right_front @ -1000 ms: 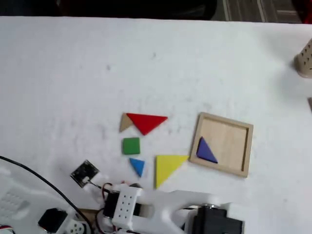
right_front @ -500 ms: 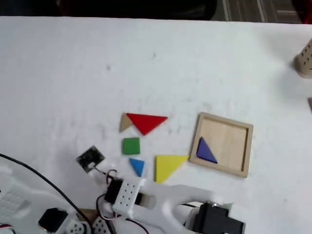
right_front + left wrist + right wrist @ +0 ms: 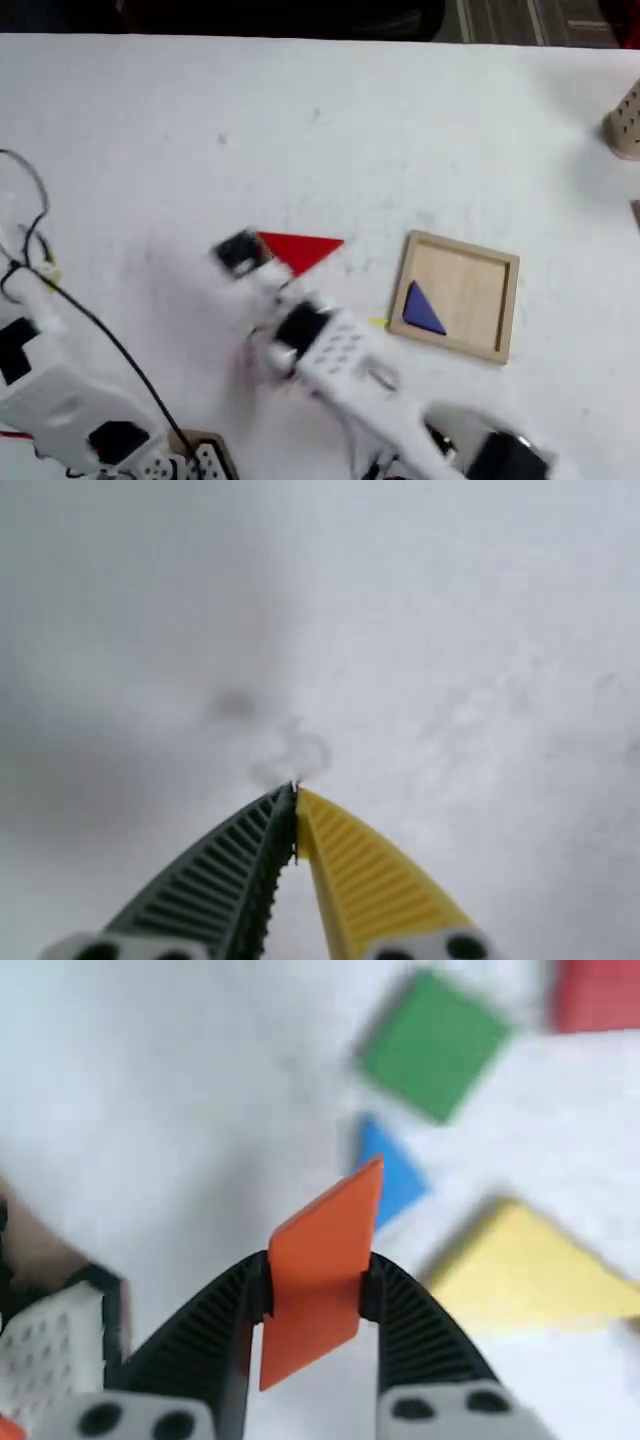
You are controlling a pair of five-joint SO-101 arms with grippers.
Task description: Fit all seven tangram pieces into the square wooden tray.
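The orange piece (image 3: pixel 325 1230) stands on edge, pinched across two opposite edges by the right gripper (image 3: pixel 315 1278), the jaws parted by the piece's width; its long axis runs out along the fingers, one corner past their tips. Under it on the table lie the green square (image 3: pixel 432 1042), the small blue triangle (image 3: pixel 393 1172) and the yellow triangle (image 3: pixel 520 1270), each apart from the others; the red triangle (image 3: pixel 300 250) lies just beyond. Seen from above, the right arm (image 3: pixel 345 360) hangs over this group, and the tray (image 3: pixel 466 248) sits near, to the right; a dark blue triangle (image 3: pixel 422 308) lies flat against the wall nearest the loose pieces, the rest of the floor bare wood. The carry looks short and sideways; the piece will likely need laying flat. The left gripper (image 3: pixel 294 792) is closed on nothing over the white table (image 3: pixel 400 130); the left arm (image 3: pixel 60 400) is well apart from the tray. A pale block with holes (image 3: pixel 625 125) stands at the table's right edge.
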